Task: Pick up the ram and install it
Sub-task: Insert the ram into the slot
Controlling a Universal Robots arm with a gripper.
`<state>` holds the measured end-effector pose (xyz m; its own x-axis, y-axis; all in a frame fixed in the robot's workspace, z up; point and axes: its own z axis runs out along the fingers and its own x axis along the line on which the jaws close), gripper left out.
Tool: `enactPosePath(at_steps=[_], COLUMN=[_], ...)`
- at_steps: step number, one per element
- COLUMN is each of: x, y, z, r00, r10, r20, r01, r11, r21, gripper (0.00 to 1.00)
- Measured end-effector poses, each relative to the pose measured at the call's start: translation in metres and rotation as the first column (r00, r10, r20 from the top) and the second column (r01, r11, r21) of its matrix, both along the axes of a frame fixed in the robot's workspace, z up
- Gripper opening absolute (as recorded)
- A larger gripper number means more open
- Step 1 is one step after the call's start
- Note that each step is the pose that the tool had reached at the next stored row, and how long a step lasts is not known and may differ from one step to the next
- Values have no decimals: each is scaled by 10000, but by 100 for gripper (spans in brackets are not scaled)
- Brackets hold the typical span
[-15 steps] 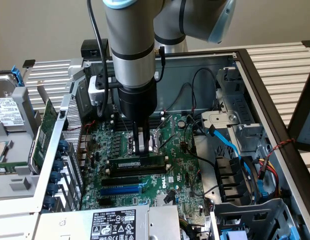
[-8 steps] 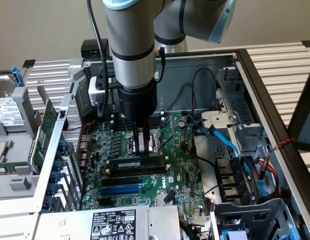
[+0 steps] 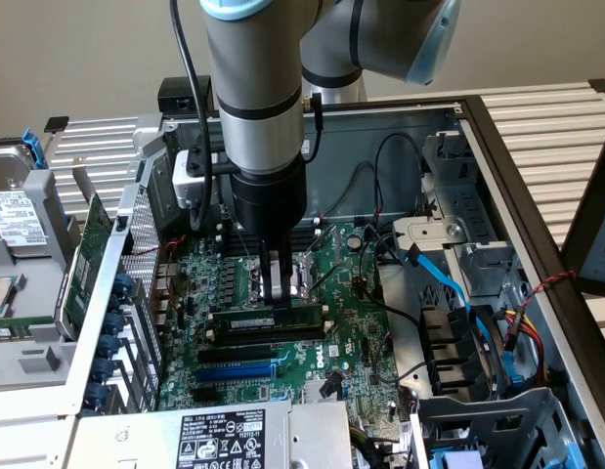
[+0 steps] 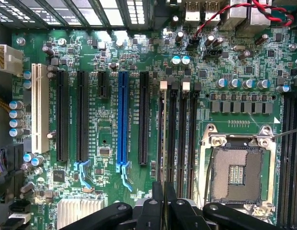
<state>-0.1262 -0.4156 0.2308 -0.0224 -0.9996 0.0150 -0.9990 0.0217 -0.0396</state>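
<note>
The claw [image 3: 275, 296] hangs straight down over the motherboard [image 3: 353, 327], its two fingers drawn close together and clamped on the upper edge of the ram [image 3: 268, 319]. The wrist view looks down the claw [image 4: 163, 197] onto the ram [image 4: 162, 139], seen edge-on as a thin line running along a memory slot. That slot is the outermost of the four black memory slots [image 4: 179, 139], the one farthest from the open CPU socket [image 4: 234, 175] and nearest the black and blue expansion slots [image 4: 123, 120]. In the exterior view the stick lies level along its slot, white label facing the camera, near the middle of the board and well apart from the case wall [image 3: 400, 127]. I judge the pick-up done and the installing in hand: the ram is lined up with, or partly in, its slot. Whether it is fully seated I cannot tell. The white latch [image 4: 163, 85] at the slot's end looks unclosed. Seating should call for a straight, even downward push, without tilt.
</note>
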Motion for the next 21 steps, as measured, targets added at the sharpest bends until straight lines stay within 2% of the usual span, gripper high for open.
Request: enactPosePath(at_steps=[21], x=[2], y=[-6], z=[-32], r00=[10000], r10=[-6], r20=[0], r01=[6], r11=[10000], r21=[-3], gripper=[13])
